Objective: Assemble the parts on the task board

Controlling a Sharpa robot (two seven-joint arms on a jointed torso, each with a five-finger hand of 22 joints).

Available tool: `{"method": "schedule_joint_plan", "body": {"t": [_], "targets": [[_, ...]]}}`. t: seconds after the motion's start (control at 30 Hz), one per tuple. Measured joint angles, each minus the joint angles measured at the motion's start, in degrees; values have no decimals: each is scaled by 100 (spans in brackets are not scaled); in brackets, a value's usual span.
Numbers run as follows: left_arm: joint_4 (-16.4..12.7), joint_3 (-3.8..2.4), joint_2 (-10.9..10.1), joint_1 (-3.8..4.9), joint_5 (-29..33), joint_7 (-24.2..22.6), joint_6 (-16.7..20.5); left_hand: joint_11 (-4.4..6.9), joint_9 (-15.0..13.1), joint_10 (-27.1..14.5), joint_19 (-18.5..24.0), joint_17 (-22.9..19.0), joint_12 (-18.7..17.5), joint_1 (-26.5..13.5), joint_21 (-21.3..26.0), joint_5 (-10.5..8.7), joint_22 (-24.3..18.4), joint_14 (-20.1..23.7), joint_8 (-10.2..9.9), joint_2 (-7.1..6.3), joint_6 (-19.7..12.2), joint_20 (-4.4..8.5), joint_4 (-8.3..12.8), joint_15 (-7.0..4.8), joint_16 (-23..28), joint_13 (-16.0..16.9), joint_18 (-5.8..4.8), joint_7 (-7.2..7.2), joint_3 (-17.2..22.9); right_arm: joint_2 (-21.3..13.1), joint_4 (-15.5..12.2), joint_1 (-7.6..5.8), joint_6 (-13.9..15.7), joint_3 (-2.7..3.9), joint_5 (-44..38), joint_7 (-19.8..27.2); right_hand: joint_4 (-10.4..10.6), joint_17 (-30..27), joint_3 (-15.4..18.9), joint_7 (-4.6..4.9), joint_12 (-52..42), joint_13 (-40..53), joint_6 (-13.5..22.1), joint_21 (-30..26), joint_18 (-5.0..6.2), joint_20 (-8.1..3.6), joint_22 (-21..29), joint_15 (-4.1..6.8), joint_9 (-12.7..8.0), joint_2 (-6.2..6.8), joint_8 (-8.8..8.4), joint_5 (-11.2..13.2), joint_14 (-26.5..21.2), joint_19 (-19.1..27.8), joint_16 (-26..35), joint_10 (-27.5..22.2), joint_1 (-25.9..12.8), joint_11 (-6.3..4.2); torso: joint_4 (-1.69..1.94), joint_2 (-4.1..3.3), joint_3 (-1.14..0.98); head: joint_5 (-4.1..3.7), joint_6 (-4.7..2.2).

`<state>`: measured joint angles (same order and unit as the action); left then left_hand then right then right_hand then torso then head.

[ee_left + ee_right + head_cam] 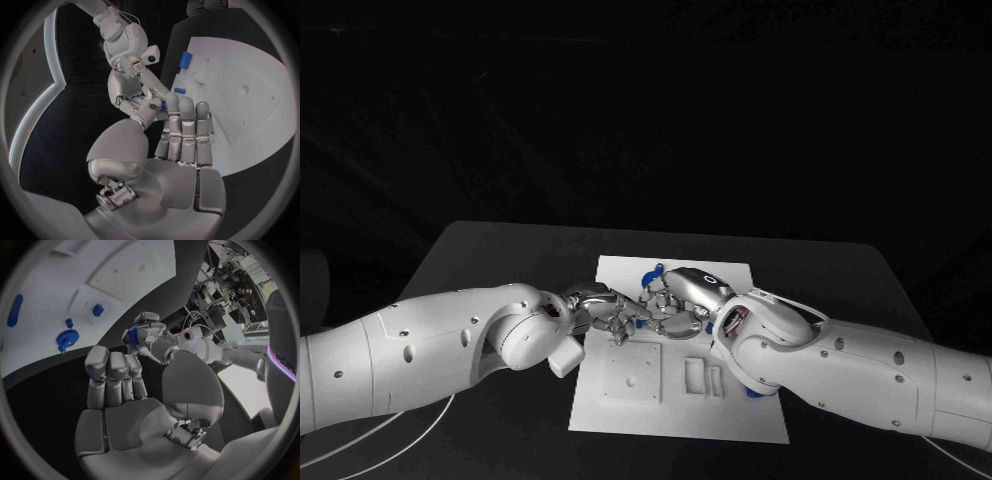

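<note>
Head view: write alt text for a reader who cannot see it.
Two white arms meet over the task board on a black table, the left hand and right hand close together above its middle. A blue part stands near the board's far edge.

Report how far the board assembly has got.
Done: nothing I can confirm seated. In hand: the left hand pinches a blue part above the task board, with the right hand close beside it. Left: that part, plus the round blue piece and others on the board.
</note>
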<state>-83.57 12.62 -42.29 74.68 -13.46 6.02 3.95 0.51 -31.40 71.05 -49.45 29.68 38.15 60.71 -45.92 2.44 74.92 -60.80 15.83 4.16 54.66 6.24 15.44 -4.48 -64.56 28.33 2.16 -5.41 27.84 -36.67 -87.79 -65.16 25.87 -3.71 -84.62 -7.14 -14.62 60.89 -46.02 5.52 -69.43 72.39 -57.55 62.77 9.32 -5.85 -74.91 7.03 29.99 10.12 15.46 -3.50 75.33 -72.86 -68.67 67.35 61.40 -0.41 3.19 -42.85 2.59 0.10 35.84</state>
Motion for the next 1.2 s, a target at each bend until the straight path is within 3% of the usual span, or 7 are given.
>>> {"method": "schedule_joint_plan", "body": {"t": [0.1,1.2], "targets": [[0,0,0,0,25,-8,4,44,0,86,0,7,-1,16,-20,39,0,-3,0,15,35,0,-45,-2,0,0,2,-9,94,0,-6,0,2,0,0,3,0,0,0,2,0,-6,2,0,0,1,0,0,-2,0,0,0,0,0,0,0,0,0,-1,0,0,4,1],[-33,0,0,-1,88,-17,166,22,0,101,-55,44,0,36,-66,59,-2,-54,88,35,75,29,-94,-33,-45,26,2,-46,394,-7,-17,0,22,0,8,10,0,0,0,10,22,-14,68,0,0,12,1,-2,-14,23,-5,0,-2,10,0,-10,23,10,-2,1,1,1,-3]]}}
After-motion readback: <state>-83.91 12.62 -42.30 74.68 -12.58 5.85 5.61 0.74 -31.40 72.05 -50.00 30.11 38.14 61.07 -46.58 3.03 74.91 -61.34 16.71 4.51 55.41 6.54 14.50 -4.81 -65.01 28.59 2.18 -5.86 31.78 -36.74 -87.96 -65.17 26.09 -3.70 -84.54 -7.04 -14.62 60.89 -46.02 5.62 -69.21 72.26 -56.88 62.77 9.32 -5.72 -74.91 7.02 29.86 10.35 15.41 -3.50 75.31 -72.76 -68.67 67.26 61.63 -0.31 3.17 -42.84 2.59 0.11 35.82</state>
